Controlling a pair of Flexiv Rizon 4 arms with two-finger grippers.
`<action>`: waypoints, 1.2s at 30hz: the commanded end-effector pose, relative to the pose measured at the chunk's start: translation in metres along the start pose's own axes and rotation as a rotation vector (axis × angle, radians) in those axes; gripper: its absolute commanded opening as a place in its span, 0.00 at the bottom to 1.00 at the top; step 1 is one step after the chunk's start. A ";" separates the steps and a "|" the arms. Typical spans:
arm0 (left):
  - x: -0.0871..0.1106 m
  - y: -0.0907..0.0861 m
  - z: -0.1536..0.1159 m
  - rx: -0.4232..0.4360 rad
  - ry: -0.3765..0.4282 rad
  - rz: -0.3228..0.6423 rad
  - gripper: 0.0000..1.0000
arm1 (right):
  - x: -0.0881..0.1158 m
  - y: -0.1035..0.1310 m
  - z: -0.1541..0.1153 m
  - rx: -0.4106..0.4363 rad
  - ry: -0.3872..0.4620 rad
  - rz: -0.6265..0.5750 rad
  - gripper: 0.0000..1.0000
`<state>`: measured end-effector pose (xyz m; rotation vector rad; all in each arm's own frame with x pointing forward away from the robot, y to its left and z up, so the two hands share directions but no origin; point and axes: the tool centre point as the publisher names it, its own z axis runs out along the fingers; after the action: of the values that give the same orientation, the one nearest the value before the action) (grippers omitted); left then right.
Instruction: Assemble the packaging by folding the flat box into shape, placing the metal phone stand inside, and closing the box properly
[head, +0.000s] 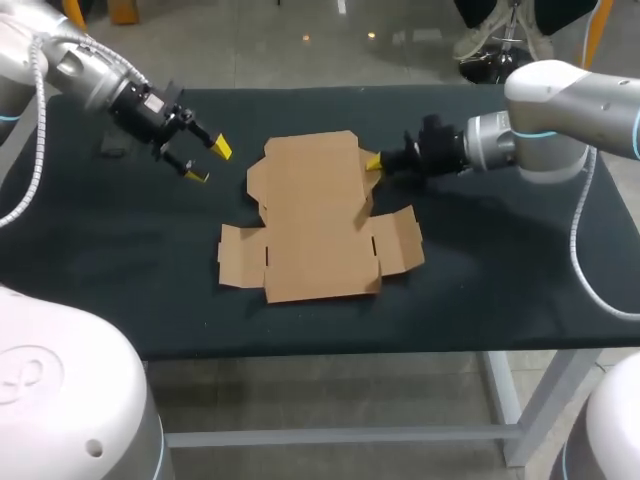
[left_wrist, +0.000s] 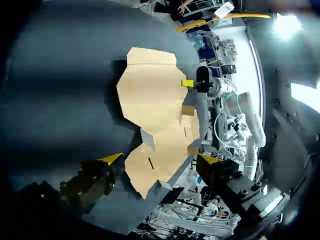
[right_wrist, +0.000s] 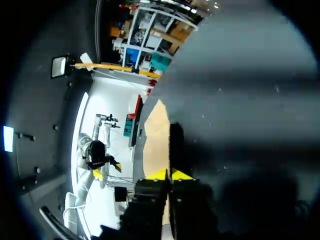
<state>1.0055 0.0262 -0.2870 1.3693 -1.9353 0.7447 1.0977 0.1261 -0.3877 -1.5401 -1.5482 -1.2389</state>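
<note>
Overhead head camera looks down; both close wrist cameras share the box (head: 315, 215).

Head view is lit evenly from overhead. A soft shadow is cast on the dark bench (head: 110, 270) under the right arm (head: 560, 120), beside the box (head: 310, 215). In both wrist views the bench is crossed by alternating light & dark bands, and the room beyond is blown out white. Right end effector (right_wrist: 169, 176) is left in shadow, w/ only its yellow tips lit.
</note>
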 end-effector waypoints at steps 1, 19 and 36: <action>-0.002 0.000 0.001 0.024 0.004 0.033 1.00 | 0.008 -0.005 -0.010 -0.009 0.046 -0.022 0.00; -0.002 -0.001 0.001 0.033 -0.003 0.061 1.00 | 0.009 -0.003 -0.010 -0.038 0.074 -0.043 0.00; -0.012 -0.042 -0.012 0.352 -0.087 0.321 1.00 | 0.062 0.009 -0.030 -0.167 0.197 -0.234 0.00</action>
<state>1.0589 0.0341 -0.2842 1.2710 -2.2053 1.1328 1.0961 0.1248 -0.3184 -1.3280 -1.5679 -1.6152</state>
